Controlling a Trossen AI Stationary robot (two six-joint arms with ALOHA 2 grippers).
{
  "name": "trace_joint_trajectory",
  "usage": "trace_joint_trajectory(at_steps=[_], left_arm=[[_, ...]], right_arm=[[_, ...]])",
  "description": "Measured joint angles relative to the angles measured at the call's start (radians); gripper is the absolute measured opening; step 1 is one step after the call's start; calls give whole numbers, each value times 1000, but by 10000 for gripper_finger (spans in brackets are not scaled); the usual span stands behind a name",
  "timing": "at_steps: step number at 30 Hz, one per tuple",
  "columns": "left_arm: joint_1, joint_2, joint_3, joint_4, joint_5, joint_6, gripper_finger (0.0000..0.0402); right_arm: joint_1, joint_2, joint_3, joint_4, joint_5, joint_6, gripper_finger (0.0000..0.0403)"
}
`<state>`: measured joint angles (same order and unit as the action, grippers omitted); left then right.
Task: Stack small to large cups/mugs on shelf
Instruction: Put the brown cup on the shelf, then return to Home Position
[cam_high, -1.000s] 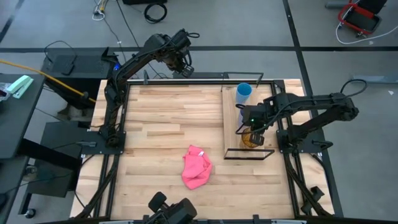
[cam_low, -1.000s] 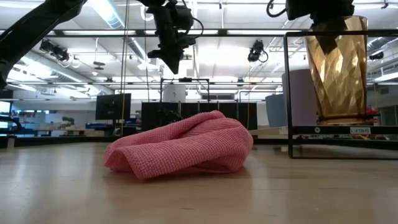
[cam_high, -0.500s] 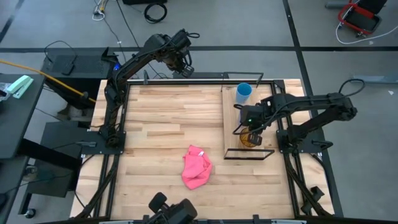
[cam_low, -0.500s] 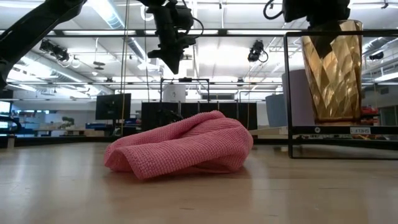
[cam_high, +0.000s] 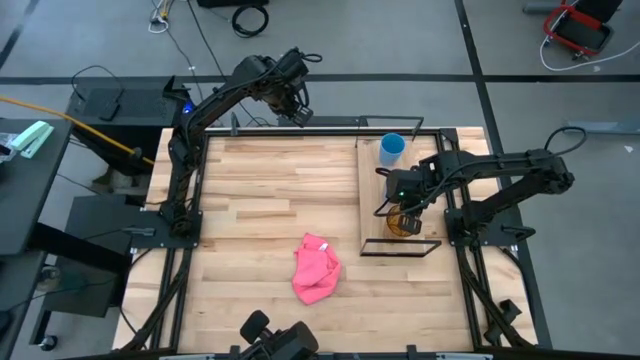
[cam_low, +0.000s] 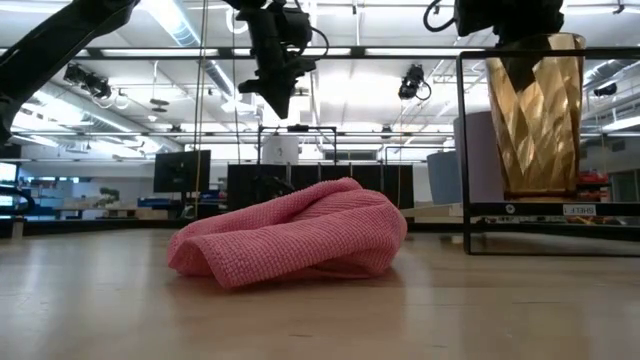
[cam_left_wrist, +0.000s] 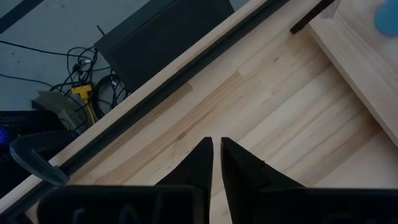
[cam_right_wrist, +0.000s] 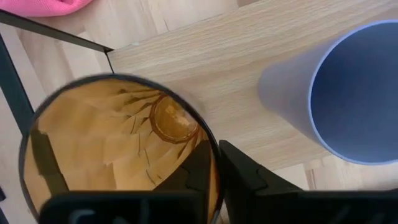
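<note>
On the shelf (cam_high: 372, 190) the amber cup (cam_high: 403, 222) stands upright with its rim caught between my right gripper (cam_right_wrist: 214, 163) fingers, one inside, while my left gripper (cam_high: 301, 116) hovers nearly closed, empty, over the table's far edge.

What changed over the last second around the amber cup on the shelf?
The amber cup shifted slightly sideways and settled a little lower on the shelf, with the right gripper at its rim. The left gripper, blue cup and pink cloth stayed put.
</note>
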<state>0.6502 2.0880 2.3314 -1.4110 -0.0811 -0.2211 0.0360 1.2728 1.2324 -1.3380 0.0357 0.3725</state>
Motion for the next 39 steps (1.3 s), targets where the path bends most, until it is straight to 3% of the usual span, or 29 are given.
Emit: trace_joint_trajectory(at_steps=[9,21,39], left_arm=[[0,0,0,-7,0,0,35],[0,0,0,-8,0,-2,40],[-10,0,0,8,-1,-37,33]], right_arm=[[0,0,0,1,0,21,83],[-1,-45,0,0,0,45,103],[-1,-329,0,-7,-5,141,103]])
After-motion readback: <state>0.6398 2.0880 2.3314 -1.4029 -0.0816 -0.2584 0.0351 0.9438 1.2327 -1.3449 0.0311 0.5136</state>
